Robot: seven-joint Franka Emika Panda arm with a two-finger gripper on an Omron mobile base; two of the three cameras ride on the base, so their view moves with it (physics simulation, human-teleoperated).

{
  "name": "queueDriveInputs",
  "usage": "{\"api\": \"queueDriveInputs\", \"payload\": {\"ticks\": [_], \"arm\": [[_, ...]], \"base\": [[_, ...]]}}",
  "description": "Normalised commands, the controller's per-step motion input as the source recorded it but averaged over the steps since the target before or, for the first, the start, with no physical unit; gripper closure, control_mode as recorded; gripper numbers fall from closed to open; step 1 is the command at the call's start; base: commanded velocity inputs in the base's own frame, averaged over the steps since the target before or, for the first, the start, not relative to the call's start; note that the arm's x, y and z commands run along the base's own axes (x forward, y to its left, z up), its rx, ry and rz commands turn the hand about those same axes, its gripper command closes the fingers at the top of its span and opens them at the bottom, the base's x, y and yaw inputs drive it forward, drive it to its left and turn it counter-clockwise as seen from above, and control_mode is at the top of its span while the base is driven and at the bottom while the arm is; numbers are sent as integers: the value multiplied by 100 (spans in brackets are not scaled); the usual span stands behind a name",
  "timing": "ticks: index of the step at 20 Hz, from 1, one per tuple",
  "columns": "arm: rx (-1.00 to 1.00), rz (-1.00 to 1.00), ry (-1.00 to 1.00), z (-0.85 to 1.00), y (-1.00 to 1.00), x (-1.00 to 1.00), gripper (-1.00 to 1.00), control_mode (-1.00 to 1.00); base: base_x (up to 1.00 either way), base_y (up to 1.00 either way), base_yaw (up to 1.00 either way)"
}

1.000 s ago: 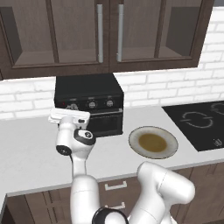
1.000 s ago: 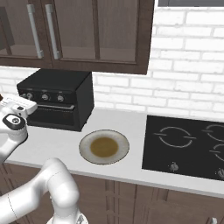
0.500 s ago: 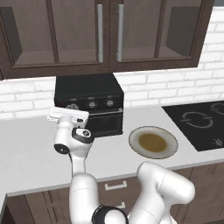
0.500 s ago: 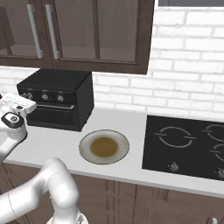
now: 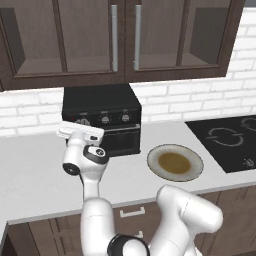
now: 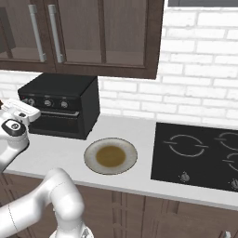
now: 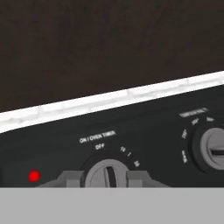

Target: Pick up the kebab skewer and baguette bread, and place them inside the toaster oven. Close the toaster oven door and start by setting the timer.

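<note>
At boxy black toaster oven (image 5: 101,119), claw (image 7: 107,177) fingers flank round ridged timer knob (image 7: 106,174), grip unclear.

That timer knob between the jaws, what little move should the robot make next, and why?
Probably a small further turn of the wrist, with the fingers staying around the knob, to set the timer. In the hand view the fingertips sit either side of the timer knob, and the red light beside it is lit. The toaster oven door looks shut, but the timer still seems to be at OFF.
</note>
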Motion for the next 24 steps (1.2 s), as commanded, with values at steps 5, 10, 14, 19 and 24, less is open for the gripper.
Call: {"api": "queueDriveInputs", "payload": {"ticks": [5, 10, 14, 19, 24], "arm": [[12, 0, 0, 0, -6, 19, 100, -100], [14, 0, 0, 0, -7, 3, 100, -100], [19, 0, 0, 0, -11, 0, 100, -100], [19, 0, 0, 0, -5, 3, 100, -100], [18, 0, 0, 0, 0, 8, 100, -100]], "base": [[0, 0, 0], [0, 0, 0], [0, 0, 0], [0, 0, 0], [0, 0, 0]]}}
